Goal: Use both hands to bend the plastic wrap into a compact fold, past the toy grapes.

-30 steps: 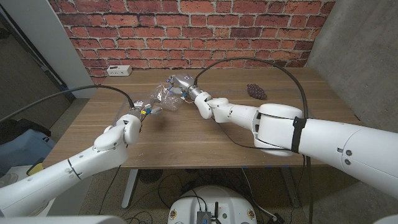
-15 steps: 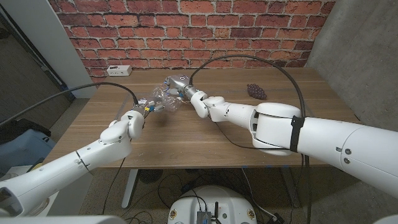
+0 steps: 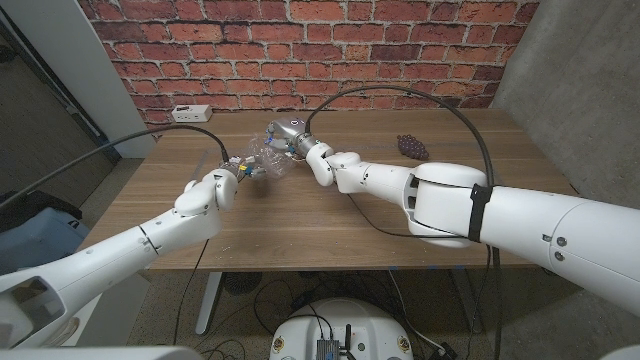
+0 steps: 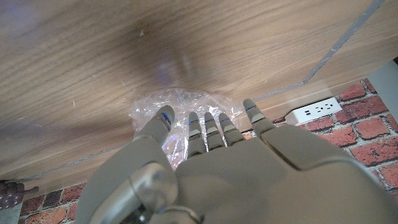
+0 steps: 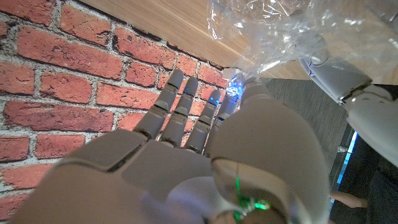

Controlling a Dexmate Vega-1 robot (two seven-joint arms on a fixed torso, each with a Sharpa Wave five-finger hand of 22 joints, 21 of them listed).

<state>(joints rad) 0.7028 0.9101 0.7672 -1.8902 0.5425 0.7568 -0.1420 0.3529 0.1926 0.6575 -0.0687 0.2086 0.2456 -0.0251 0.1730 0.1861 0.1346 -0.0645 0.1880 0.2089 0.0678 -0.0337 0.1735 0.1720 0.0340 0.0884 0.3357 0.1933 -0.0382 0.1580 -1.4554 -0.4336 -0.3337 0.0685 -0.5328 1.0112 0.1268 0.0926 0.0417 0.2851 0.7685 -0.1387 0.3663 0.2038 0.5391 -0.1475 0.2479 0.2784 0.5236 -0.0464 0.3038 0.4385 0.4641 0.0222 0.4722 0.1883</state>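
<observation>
While both hands pinch it, the plastic wrap (image 3: 264, 156) hangs upper centre of frame: left hand (image 3: 228, 180) on its lower-left end, right hand (image 3: 292, 140) upper-right. Toy grapes (image 3: 412, 146) well right.

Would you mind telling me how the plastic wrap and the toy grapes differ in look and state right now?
The plastic wrap is clear and crinkled, while the toy grapes are a dark, opaque cluster. The wrap is held up between the left hand and the right hand, whereas the grapes lie untouched on the table. The wrap sits left of centre; the grapes lie off to the robot's right. Both are over the same wooden table.
</observation>
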